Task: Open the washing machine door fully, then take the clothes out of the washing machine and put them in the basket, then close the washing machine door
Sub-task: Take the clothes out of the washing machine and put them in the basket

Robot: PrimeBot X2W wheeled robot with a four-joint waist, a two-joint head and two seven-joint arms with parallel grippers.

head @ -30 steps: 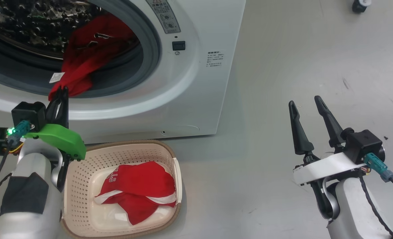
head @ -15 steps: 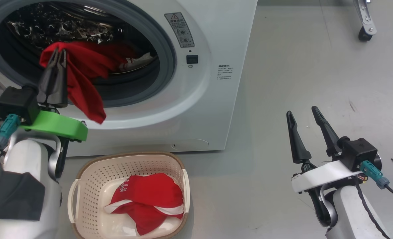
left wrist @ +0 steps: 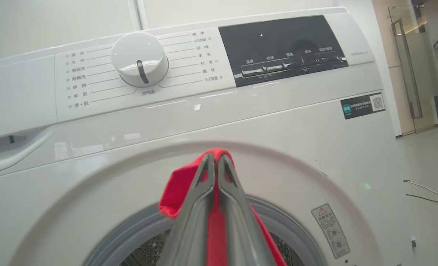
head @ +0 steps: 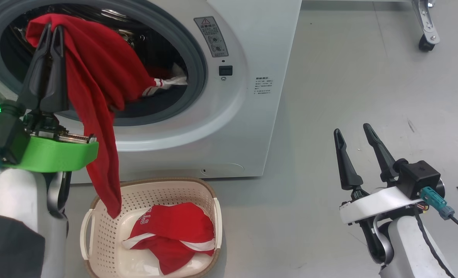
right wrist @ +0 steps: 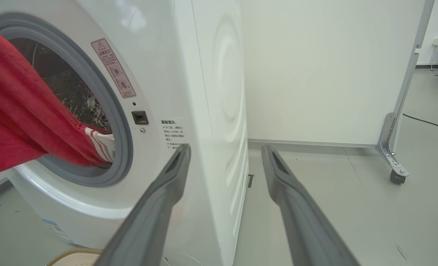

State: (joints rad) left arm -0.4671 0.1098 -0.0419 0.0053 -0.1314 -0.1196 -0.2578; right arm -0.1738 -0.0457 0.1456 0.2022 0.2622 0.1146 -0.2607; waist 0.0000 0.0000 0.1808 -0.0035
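At the far left, the left hand [head: 51, 27] has climbed over the last second from the lower lip of the washing machine [head: 252, 46] mouth to its upper left. The red jersey [head: 93, 73] has come with it. Far more cloth is out now, falling in a long drape past the green wrist cover [head: 55, 156]. Some of that shift is the head view's own move, but across the last half second the view is nearly steady, so the rise is real.

The hand is clamped narrow on a fold of the jersey. The left wrist view shows its two fingers [left wrist: 193, 221] pressed together, with red cloth pinched between them and bunched over their tips.

The jersey's lower tip hangs just above the left end of the basket [head: 151, 180]. The basket stands on the floor [head: 348, 77] in front of the machine and already holds a second jersey [head: 174, 227].

Further right, the white-trimmed end [head: 163, 82] of the held jersey lies in the mouth against the grey seal [head: 196, 58], so the piece is not yet free. I judge that it needs more lift, or a pull away from the machine, before it can drop into the basket.

Well to the right, the right hand [head: 351, 129] hovers above the floor with its fingers spread wide, holding and touching nothing.
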